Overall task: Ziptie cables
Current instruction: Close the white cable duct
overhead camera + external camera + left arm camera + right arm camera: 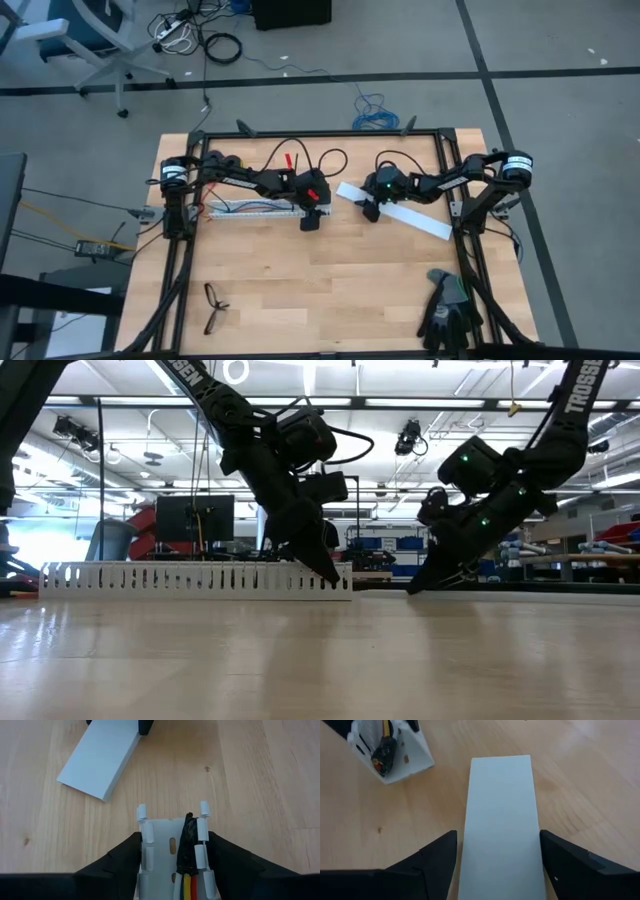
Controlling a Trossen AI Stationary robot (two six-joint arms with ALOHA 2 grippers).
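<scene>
My left gripper [172, 865] sits low at the end of the white slotted strip [250, 211], one finger on each outer wall of it, clasping the channel itself and not the wires. The cables [189, 882] lie inside that channel: in the left wrist view I see yellow, red and white strands running along one wall, gathered at the end under a dark wrap (whether that is a ziptie or tape I cannot tell). In the high view the strip stretches away from my left gripper toward the left arm's base, with the coloured wires showing along it.

My right gripper [497, 865] is down at the tabletop [330, 280] on the other side, its fingers spread wide either side of the flat white cover [502, 820], and I see no contact with its edges, so I judge it released, not holding. The cover lies flat, one end near the strip's end but apart from it.

I judge this to be the stage of steadying the channel and dealing with its lid, with the tying itself not visibly under way; I cannot pick out any loose ziptie in these views. The next move calls for my right fingers either to close squarely on the cover's long edges or to lift clear, while my left keeps the strip from skidding.
</scene>
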